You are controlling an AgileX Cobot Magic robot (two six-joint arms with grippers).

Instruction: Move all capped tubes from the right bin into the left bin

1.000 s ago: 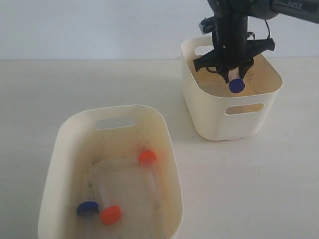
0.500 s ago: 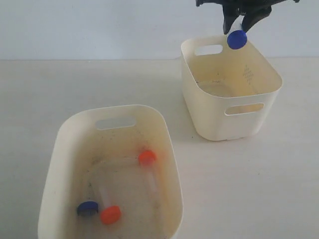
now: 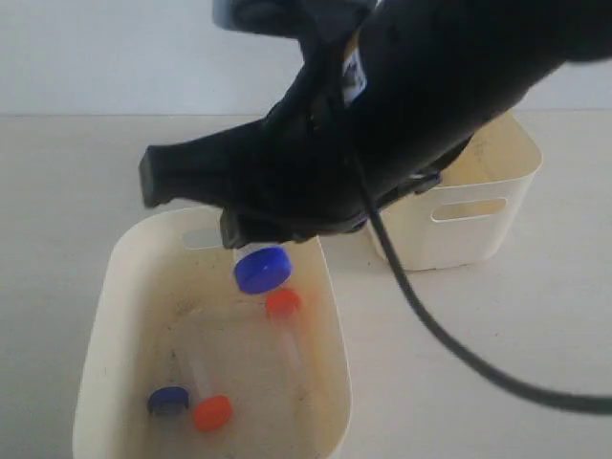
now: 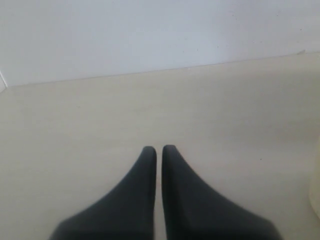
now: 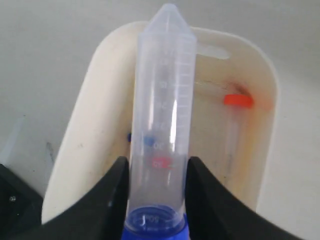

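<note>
Right end effector (image 5: pixel 157 167) clamped, arm (image 3: pixel 430 86) stretched across, left end effector (image 4: pixel 156 150) closed

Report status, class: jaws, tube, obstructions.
Right jaws shut on blue-capped tube, above left bin. Left jaws shut, empty, over table. Three tubes lie in that bin. Nothing blocks the drop.

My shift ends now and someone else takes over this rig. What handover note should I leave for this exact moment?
The left gripper is shut and empty, over the bare table.
The right gripper is shut on a blue-capped tube, held above the left bin.
Done: three tubes lie in the left bin: an orange-capped tube, a second orange-capped tube and the other blue-capped tube.
Left: release the held tube into the left bin. The arm hides most of the right bin, so check that it is empty.
</note>
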